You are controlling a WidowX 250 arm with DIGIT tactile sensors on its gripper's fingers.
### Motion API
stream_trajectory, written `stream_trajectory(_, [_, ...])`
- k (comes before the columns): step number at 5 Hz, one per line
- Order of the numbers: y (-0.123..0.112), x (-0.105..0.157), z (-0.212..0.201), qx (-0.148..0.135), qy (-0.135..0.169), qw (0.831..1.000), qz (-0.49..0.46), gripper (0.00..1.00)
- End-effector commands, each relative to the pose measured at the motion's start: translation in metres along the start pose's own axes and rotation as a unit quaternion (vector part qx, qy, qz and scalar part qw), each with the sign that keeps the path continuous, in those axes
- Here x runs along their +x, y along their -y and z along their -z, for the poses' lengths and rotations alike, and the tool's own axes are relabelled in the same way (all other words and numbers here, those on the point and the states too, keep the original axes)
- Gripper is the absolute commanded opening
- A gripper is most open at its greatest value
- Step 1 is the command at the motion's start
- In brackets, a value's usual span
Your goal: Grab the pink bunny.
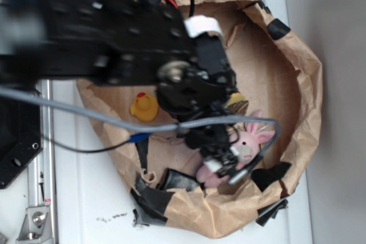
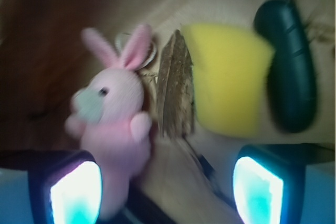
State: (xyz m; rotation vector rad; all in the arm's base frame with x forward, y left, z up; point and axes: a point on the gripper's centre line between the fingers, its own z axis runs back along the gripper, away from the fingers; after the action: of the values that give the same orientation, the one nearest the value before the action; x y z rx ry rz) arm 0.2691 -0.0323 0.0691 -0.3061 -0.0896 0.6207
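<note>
The pink bunny [image 1: 251, 139] is seen lying inside a crumpled brown paper bag [image 1: 297, 84] which is opened wide on a white table [image 1: 86, 198], at the right side of the bag's floor and near its lower rim. In the exterior view the gripper [image 1: 224, 161] is placed low over the bunny's left part, and the toy's lower body is partly covered by it. In the wrist view the bunny [image 2: 113, 114] is shown with its two ears pointing up, its pale muzzle turned to the left, and its lower body just beside the left finger [image 2: 76, 190]. The claw [image 2: 167, 192] is spread wide, and the right finger [image 2: 260, 190] is kept well apart from the toy; whether the left finger touches the plush cannot be told. A yellow sponge [image 2: 228, 77] with a brown scouring side is lying to the right of the bunny, and a dark oblong object [image 2: 291, 66] is found further right. A yellow rubber duck [image 1: 144, 107] is seen at the left of the bag. Black tape pieces [image 1: 151, 198] are stuck along the bag's rim.
</note>
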Motion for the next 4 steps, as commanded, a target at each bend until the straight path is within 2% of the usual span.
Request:
stream_trajectory(1, [0.036, -0.005, 0.050, -0.038, -0.056, 0.996, -0.051, 1.00])
stream_trajectory(2, [0.052, -0.013, 0.056, -0.019, -0.070, 0.997, -0.033, 1.00])
stream_trajectory(3, [0.049, -0.009, 0.061, 0.030, -0.066, 0.997, -0.018, 0.00])
stream_trajectory(4, [0.046, 0.004, 0.055, 0.067, -0.072, 0.995, 0.011, 0.00])
